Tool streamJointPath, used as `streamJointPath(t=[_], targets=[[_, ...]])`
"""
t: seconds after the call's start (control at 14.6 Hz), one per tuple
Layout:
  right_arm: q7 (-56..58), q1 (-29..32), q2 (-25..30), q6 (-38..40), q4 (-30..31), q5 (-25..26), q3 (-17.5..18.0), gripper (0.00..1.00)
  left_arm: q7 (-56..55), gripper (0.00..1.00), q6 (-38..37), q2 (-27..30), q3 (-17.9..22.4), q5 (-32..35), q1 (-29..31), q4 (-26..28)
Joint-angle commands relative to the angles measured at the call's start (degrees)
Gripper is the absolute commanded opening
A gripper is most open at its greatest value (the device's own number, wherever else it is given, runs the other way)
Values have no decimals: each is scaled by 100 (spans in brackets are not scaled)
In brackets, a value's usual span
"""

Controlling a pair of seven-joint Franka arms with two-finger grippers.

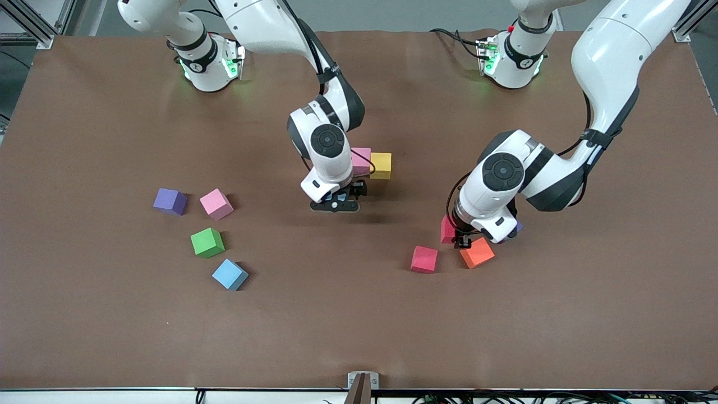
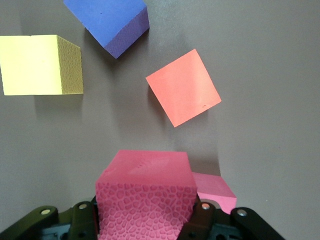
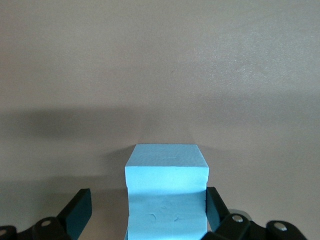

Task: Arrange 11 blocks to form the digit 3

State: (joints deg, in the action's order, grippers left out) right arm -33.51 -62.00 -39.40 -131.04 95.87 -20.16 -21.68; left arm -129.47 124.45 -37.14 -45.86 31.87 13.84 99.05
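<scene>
My left gripper [image 1: 462, 241] [image 2: 145, 220] is shut on a red block [image 1: 447, 229] [image 2: 145, 192], low over the table. A second red block [image 1: 424, 259] [image 2: 216, 192] and an orange block [image 1: 477, 252] [image 2: 183, 95] lie close by. My right gripper [image 1: 335, 203] [image 3: 145, 210] stands open around a light blue block [image 1: 341, 197] [image 3: 166, 192] on the table, with a gap at one finger. A pink block [image 1: 360, 161] and a yellow block [image 1: 381, 165] sit side by side, just farther from the front camera than this gripper.
Toward the right arm's end lie a purple block [image 1: 170, 201], a pink block [image 1: 216, 203], a green block [image 1: 207, 242] and a light blue block [image 1: 230, 274]. The left wrist view also shows a blue-purple block [image 2: 107, 22] and a yellow block [image 2: 40, 65].
</scene>
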Motion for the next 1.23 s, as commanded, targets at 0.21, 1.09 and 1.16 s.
streamJointPath(t=[0.21, 1.09, 1.16], targets=[[2, -23, -50, -18, -60, -103, -38, 100, -35, 47, 53, -13, -37, 117, 39, 9], [644, 820, 985, 1228, 10, -50, -248, 100, -385, 48, 44, -302, 59, 30, -645, -412], [644, 934, 1100, 1395, 2, -50, -371, 100, -473, 48, 44, -364, 138, 30, -838, -508]])
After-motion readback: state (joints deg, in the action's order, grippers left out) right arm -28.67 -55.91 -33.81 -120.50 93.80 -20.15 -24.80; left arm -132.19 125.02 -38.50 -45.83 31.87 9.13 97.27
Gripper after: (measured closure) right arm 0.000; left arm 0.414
